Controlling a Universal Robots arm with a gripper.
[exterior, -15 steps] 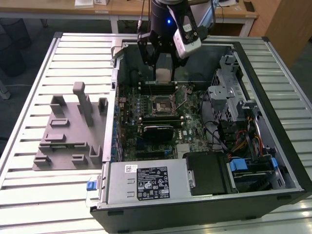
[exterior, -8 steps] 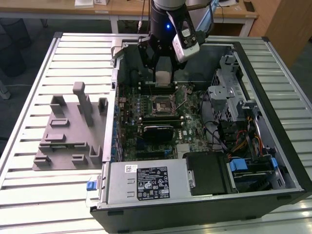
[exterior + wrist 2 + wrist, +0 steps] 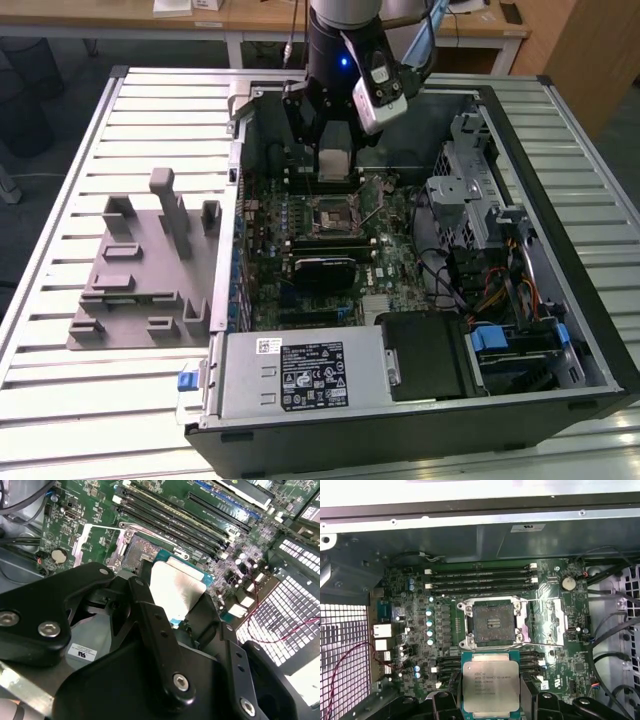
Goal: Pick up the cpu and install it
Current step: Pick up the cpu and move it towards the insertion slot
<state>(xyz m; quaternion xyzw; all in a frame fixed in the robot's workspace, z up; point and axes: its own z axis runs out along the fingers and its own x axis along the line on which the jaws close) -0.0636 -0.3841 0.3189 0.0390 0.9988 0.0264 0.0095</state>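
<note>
First wrist view: your gripper (image 3: pixel 491 701) holds the cpu (image 3: pixel 491 677) tight.
It hangs near the socket (image 3: pixel 492 622); you must line it up square.

We hold our arm (image 3: pixel 345 45) straight down from above, the gripper (image 3: pixel 333 168) hanging low at its end, its two dark fingers (image 3: pixel 150 615) closed against opposite edges of the cpu (image 3: pixel 491 680), which they carry flat and level.

The cpu (image 3: pixel 491 684) is silvery with a green rim, the board (image 3: pixel 570 650) green, the tray (image 3: pixel 130 290) grey, the gripper (image 3: pixel 333 162) and case (image 3: pixel 400 440) black.
</note>
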